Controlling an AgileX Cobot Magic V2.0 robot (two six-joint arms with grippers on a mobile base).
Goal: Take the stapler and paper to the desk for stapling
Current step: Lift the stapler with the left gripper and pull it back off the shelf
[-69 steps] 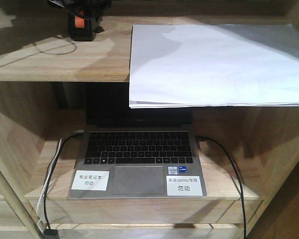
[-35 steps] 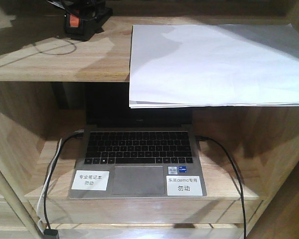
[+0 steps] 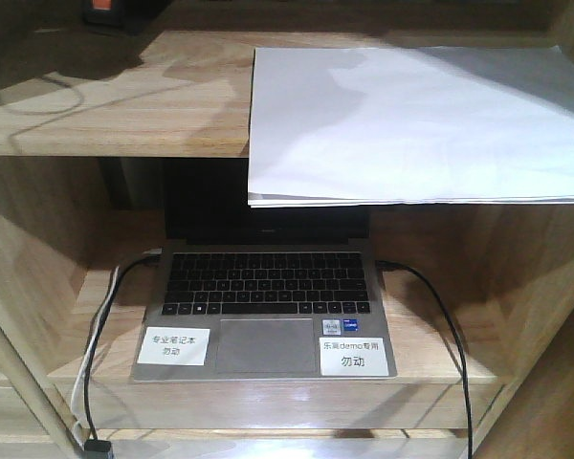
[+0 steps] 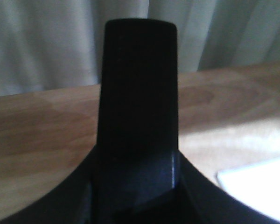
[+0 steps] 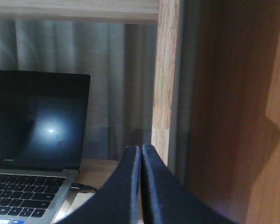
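left gripper [image 4: 138, 205] clamped on stapler [image 4: 139, 84] over upper shelf [image 3: 172, 105] | right gripper [image 5: 141, 149] pinched empty, level beside laptop [image 5: 35, 121], near shelf upright [image 5: 165, 84]

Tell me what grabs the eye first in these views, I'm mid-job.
The thin stack of white rectangular paper dominates, lying on the right of the upper light-wood shelf and overhanging its front edge. Below it an open grey laptop with two white labels sits in the lower bay. In the right wrist view, the dark right end effector is shut near the shelf's upright.
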